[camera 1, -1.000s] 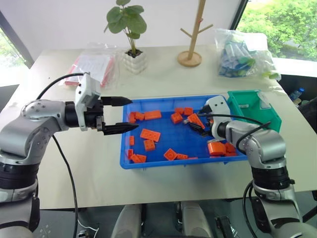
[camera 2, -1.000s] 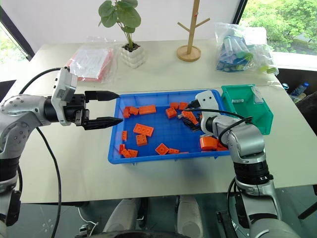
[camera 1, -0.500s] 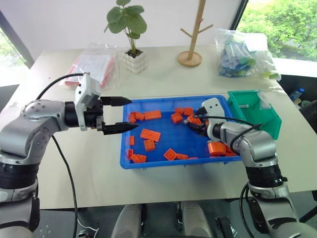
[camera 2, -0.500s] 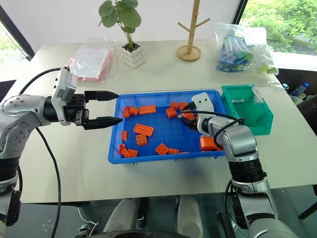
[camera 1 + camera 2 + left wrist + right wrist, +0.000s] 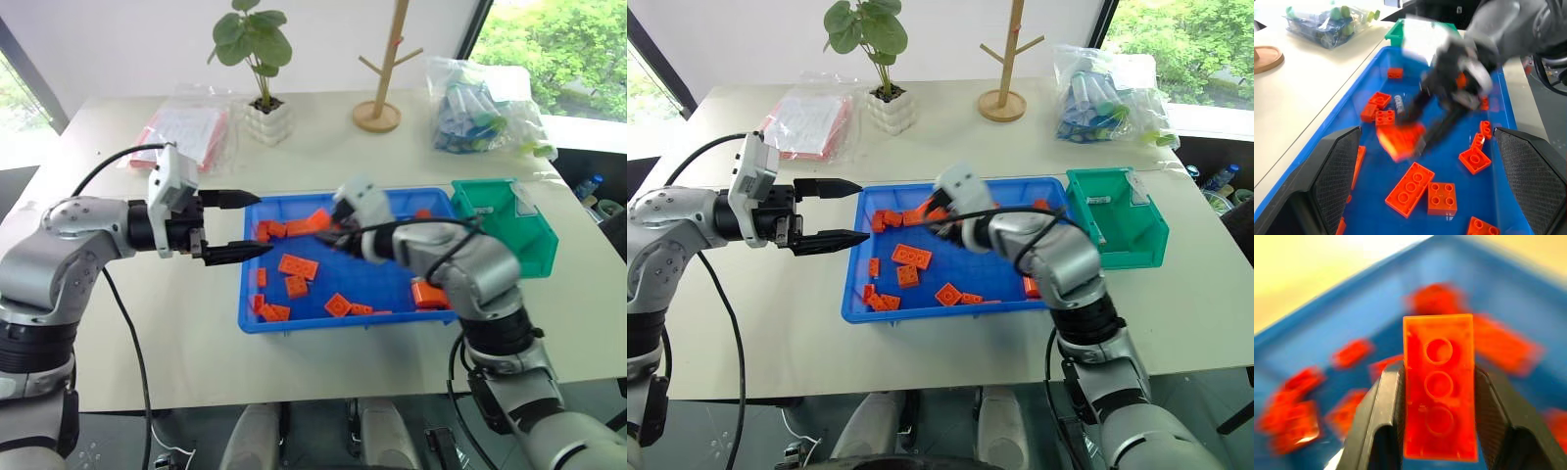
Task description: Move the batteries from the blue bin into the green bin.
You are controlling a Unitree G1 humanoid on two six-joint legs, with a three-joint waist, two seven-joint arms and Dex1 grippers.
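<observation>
A big blue bin (image 5: 431, 201) sits in the middle of the table. The little green bin (image 5: 509, 230) stands right beside it, at about 3 o'clock from it.

The right gripper (image 5: 1439, 396) is over the blue bin, near its 11 o'clock corner. Its two black fingers (image 5: 1386, 416) are squeezed on an orange brick (image 5: 1439, 382). The brick stands up between them, with its round holes facing the wrist camera. In the left wrist view the same brick (image 5: 1400, 141) looks blurry, up above the blue floor.

The left gripper (image 5: 240, 225) hangs just outside the bin's edge at 9 o'clock. Its fingers are spread wide and hold nothing. They point across the bin toward 3 o'clock.

One battery (image 5: 1399, 104) lies on the blue floor. It is a small silver stick next to an orange brick (image 5: 1385, 117), toward the bin's 12 o'clock side. More orange bricks (image 5: 296, 264) are scattered over the floor.

A potted plant (image 5: 257, 69), a wooden stand (image 5: 380, 69) and a clear bag (image 5: 480, 108) sit farther back on the table, around 12 o'clock.
</observation>
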